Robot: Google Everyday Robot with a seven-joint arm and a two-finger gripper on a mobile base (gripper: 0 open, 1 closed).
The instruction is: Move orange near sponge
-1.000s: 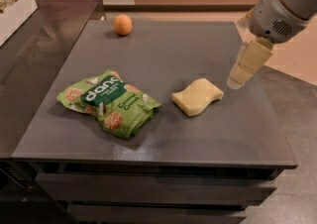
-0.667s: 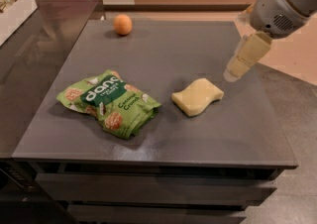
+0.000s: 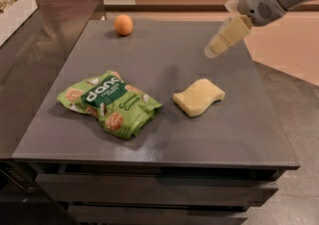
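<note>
The orange [image 3: 123, 25] sits untouched at upper left, round, with no long axis or heading. The sponge [image 3: 199, 97] lies well apart at centre right, angled lower left to upper right. At upper right the gripper [image 3: 220, 46] hovers empty, fully open; the whole move remains.

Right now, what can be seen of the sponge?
The sponge is a pale yellow, foam-looking pad, roughly rectangular with wavy sides. It lies flat on the dark grey table, right of centre, touching only the tabletop. The gripper hangs in the air above its far side, apart from it.
</note>
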